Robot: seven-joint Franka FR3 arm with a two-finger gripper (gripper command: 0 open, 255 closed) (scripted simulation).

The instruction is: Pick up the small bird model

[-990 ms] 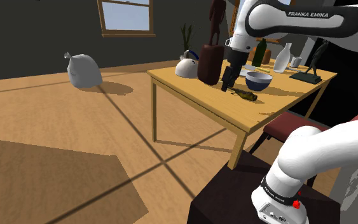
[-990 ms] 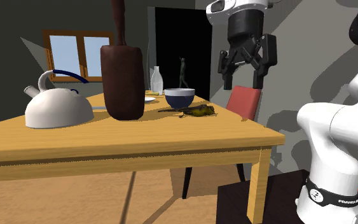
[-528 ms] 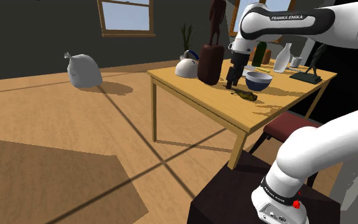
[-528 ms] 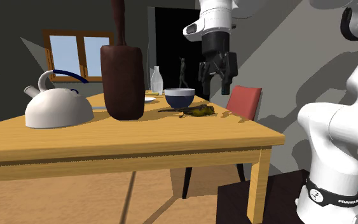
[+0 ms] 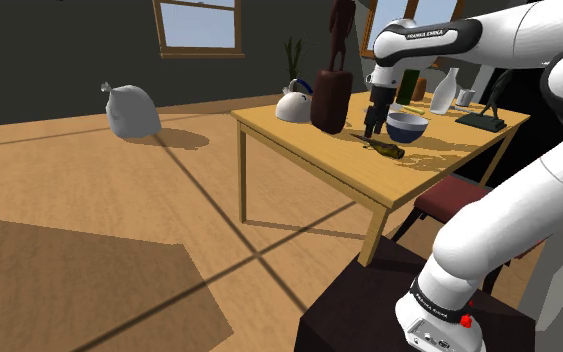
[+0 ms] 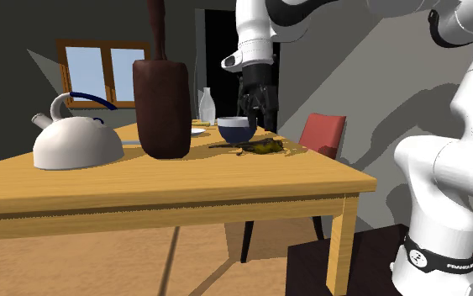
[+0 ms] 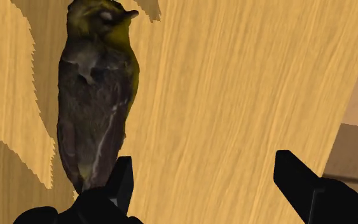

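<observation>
1. Rounded white arm (image 5: pixel 509 210) links with dark joints between them.
2. Dark band (image 5: pixel 424 36) carrying white lettering.
3. Small red button (image 5: pixel 465 321) on the base.
4. All-black gripper (image 7: pixel 203 175) with blocky fingers (image 7: pixel 298 177).

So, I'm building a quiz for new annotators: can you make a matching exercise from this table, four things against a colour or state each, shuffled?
Things:
1. bird model
2. kettle
3. bowl
4. gripper

Descriptions:
A. white, with a blue handle
B. open, holding nothing
C. dark blue outside
D. olive and dark brown, lying on the table

Pairs: 1-D, 2-A, 3-C, 4-B.
</observation>
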